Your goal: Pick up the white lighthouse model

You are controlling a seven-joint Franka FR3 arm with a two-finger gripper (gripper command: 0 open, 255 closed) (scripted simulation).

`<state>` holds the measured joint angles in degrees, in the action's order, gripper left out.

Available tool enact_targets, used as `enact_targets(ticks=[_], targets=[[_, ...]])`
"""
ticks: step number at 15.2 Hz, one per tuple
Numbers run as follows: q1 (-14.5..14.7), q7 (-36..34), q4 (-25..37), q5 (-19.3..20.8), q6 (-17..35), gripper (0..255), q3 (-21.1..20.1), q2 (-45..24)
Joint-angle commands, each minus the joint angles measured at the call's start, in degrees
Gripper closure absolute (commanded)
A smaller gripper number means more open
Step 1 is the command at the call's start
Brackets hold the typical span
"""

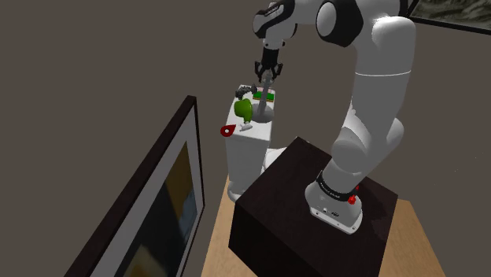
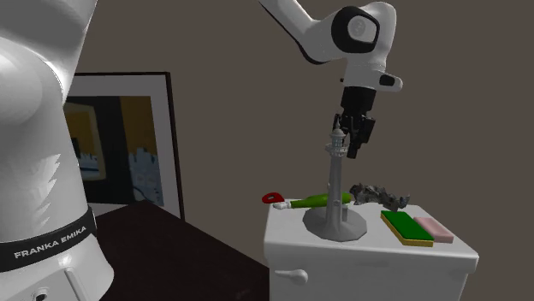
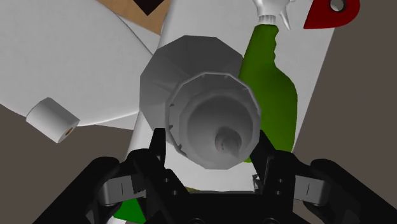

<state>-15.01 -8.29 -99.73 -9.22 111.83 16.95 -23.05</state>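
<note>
light: dim, diffuse | brightest: white arm and cabinet | shading: soft, top faces lighter

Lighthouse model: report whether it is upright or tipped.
Upright. The lighthouse model stands on its round base on the white cabinet, its tower vertical in the second exterior view.

Matt grey lighthouse model, smooth green bottle, perhaps wooden floor

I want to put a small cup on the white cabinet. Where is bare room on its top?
Bare: the front left corner of the cabinet top, left of the lighthouse model's base. Crowded: the back, with green bottle, red piece, dark grey lump; also the green pad's end.
</note>
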Motion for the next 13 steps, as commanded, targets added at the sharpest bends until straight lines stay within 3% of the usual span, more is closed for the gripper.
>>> enact_targets(ticks=[1,13], targets=[[0.1,-0.2,0.6,0.3,-1.3,255,0.1,0.8],[0.2,-1.1,4.7,1.3,-8.0,255,0.5,3.5]])
